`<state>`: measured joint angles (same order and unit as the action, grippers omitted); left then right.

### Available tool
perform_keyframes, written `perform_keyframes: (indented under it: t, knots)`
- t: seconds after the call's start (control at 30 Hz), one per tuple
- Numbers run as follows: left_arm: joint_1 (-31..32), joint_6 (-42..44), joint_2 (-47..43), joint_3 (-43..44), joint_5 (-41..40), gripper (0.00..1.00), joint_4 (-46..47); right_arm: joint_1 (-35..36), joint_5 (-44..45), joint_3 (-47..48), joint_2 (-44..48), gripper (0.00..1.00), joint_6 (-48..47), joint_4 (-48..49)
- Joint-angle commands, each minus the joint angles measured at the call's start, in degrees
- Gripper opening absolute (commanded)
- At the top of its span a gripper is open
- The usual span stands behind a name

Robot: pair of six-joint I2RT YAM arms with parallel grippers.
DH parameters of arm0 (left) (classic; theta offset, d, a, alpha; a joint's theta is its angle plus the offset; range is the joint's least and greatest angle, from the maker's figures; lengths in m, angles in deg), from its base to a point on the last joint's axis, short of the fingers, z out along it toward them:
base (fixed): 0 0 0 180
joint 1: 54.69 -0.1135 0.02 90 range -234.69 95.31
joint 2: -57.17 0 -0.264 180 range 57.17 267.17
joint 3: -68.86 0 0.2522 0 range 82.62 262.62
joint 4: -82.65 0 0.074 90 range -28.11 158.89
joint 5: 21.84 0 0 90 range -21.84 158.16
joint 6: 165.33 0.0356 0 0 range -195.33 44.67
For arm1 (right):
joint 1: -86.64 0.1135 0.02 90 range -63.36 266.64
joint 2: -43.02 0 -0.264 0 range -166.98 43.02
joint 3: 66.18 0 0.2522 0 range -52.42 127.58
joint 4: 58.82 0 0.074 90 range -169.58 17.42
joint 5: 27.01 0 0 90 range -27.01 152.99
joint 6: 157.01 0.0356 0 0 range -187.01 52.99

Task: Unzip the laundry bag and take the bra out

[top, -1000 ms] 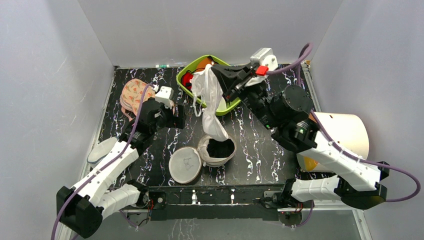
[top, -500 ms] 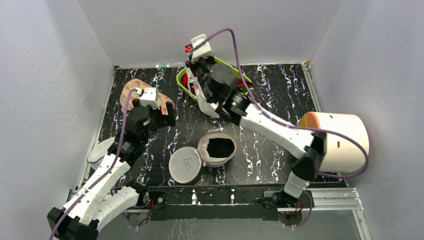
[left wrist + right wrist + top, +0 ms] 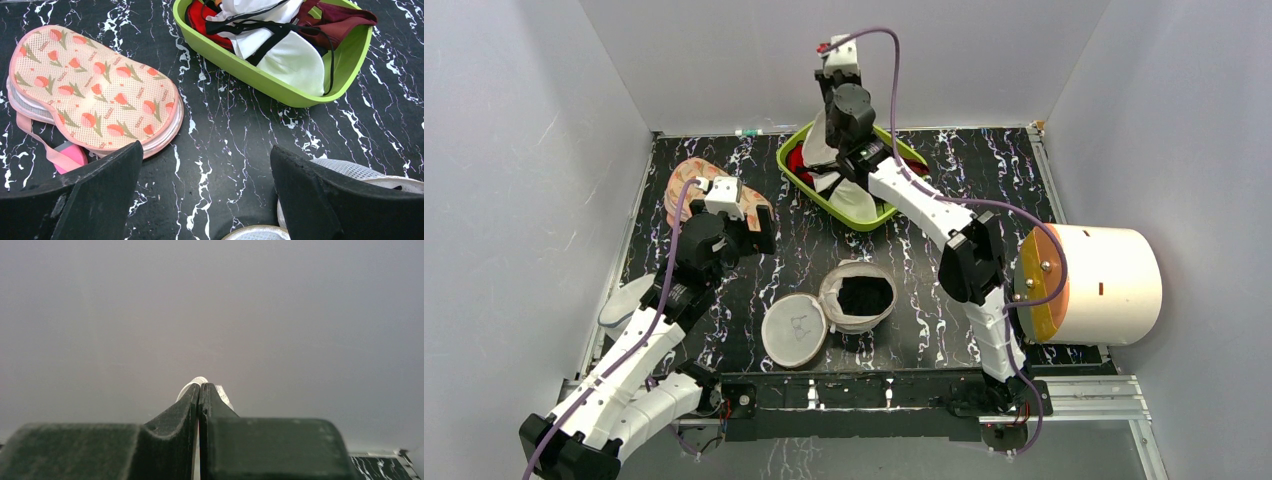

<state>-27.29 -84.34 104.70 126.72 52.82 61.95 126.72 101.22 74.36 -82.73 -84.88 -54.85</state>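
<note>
The laundry bag [image 3: 856, 297] lies unzipped in the middle of the table, its dark inside showing and its round lid [image 3: 794, 330] flipped open to the left. A white bra [image 3: 852, 197] hangs from my right gripper down into the green basket [image 3: 796, 172] at the back. The right gripper [image 3: 201, 386] is raised over that basket, facing the back wall, shut on a strip of the white bra [image 3: 195, 382]. My left gripper [image 3: 206, 150] hovers open and holding nothing over bare table, between the peach case and the laundry bag [image 3: 350, 170].
A peach printed case [image 3: 686, 190] lies at the back left, close to the left gripper. The green basket [image 3: 280, 90] also holds red and dark garments. A large white cylinder with an orange end [image 3: 1104, 285] lies at the right edge. A pale flat object [image 3: 629, 298] sits at the left edge.
The right arm swung from above the laundry bag to the back basket, carrying the white bra clear of the bag. The left arm drew back slightly and stayed open.
</note>
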Motion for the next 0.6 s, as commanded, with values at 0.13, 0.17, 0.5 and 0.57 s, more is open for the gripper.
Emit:
perform_keyframes:
  t: [0.13,0.17,0.5,0.57]
  knots:
    - [-0.2,-0.4,0.0,0.2,1.6,0.98,0.4,-3.6,5.5,-24.7,7.4,0.0,2.8,9.1]
    - [-0.3,-0.4,0.2,0.3,1.6,0.98,0.4,-3.8,5.5,-28.1,9.2,0.0,3.2,9.7]
    - [-0.3,-0.4,1.7,0.2,1.9,0.98,0.4,-8.1,-0.5,-47.3,19.4,0.0,15.6,3.7]
    - [-0.3,-0.4,1.9,0.3,1.8,0.99,0.4,-8.5,-2.1,-48.6,20.3,0.0,16.2,2.3]
